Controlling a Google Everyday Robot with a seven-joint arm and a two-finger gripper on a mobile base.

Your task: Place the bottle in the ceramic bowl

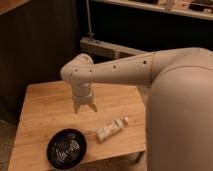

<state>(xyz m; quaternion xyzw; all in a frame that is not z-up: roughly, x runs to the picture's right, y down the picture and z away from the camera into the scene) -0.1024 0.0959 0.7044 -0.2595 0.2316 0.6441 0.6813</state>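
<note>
The wooden counter (45, 107) fills the lower left of the camera view, with dark panelling behind it. The robot's pale arm (120, 74) reaches in from 3 o'clock and bends at a rounded joint near the middle of the scene, from which the wrist points straight down.

The end effector (85, 108) hangs over the middle of the counter. Its two fingers (77, 108) are spread apart, tips down, with nothing between them. The tips hover well above the wood.

The bottle (110, 129) lies on its side on the counter, at about 4 o'clock from the end effector, near but apart from it. It is small and cream-white with a printed label on its squarish body. Its long axis runs diagonally, and the small round cap (126, 120) points toward 2 o'clock. The bottle lies close to the counter's near edge.

The ceramic bowl (67, 148) sits upright on the counter at about 7 o'clock from the end effector, near the front edge. It is round, shallow, black and glossy, with pale ring reflections inside and nothing in it. The bottle is at the bowl's 2 o'clock, outside it, with a short strip of bare wood between the two.
</note>
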